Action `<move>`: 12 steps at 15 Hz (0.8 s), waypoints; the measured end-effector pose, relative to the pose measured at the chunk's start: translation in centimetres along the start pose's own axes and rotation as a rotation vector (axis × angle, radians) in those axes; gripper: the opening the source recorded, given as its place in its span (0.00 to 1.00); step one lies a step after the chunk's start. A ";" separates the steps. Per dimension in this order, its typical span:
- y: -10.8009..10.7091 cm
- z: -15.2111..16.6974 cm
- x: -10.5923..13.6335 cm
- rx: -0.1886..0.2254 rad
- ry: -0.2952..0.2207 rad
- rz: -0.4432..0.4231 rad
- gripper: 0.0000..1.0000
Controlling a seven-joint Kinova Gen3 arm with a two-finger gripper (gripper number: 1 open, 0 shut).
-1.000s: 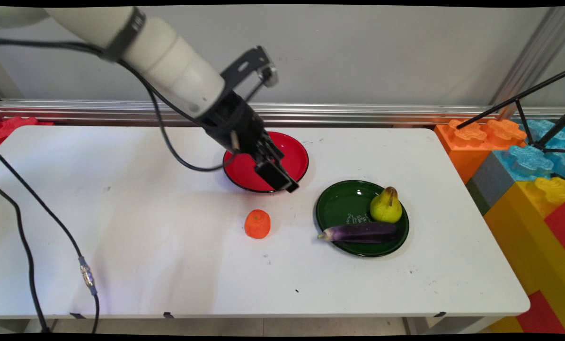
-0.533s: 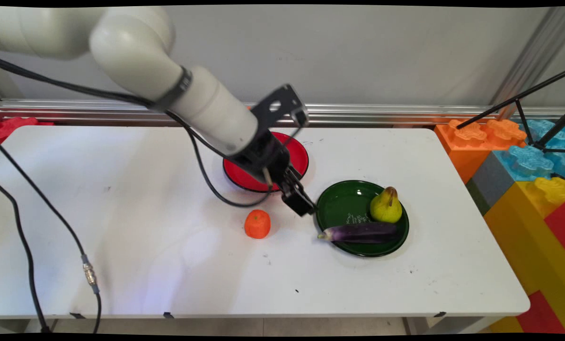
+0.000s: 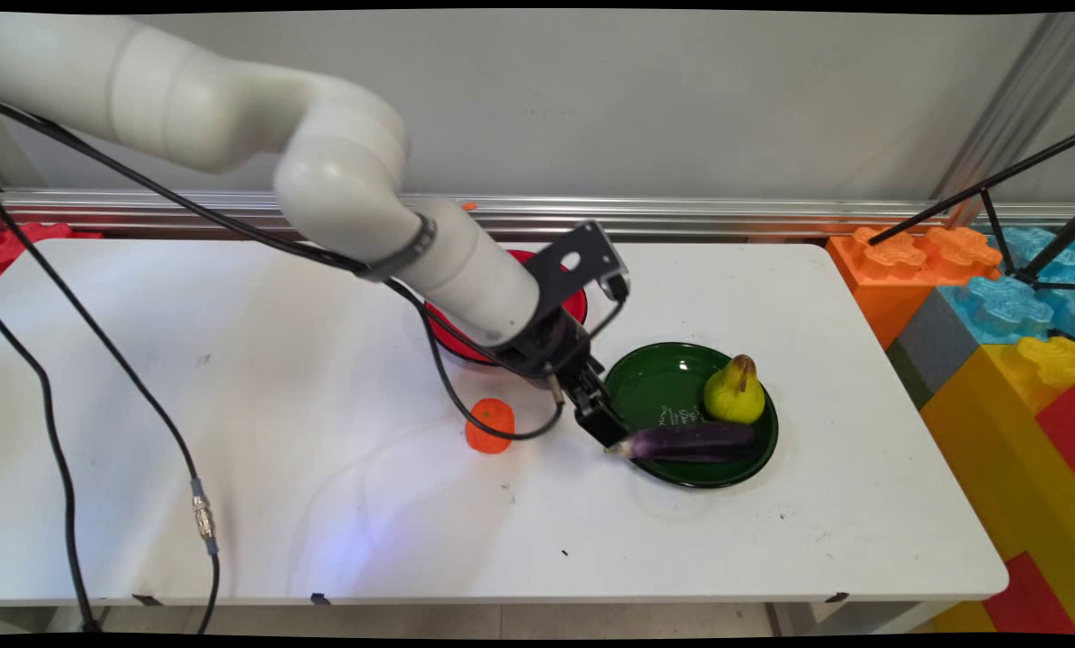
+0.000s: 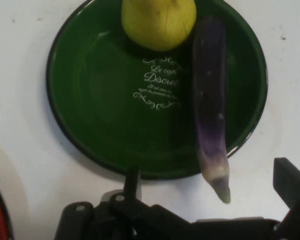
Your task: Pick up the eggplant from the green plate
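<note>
hand [image 3: 611, 434] is open and coming down, still a bit above the eggplant's [image 3: 687, 441] tip on the green plate [image 3: 654, 382], might just shove it sideways imo

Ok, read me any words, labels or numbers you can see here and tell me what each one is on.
"Le con..." on the green plate, white script; the eggplant covers the end of the line.
"Discret...", second line on the same plate, also cut off by the eggplant.
A third, smaller line sits under those: too small to read.
Nothing else readable.
</note>
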 end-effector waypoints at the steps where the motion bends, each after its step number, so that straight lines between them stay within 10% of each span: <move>1: 0.1 0.9 -0.1 -0.003 0.002 0.005 1.00; 12: -0.1 7.8 -0.5 -0.025 0.052 0.027 1.00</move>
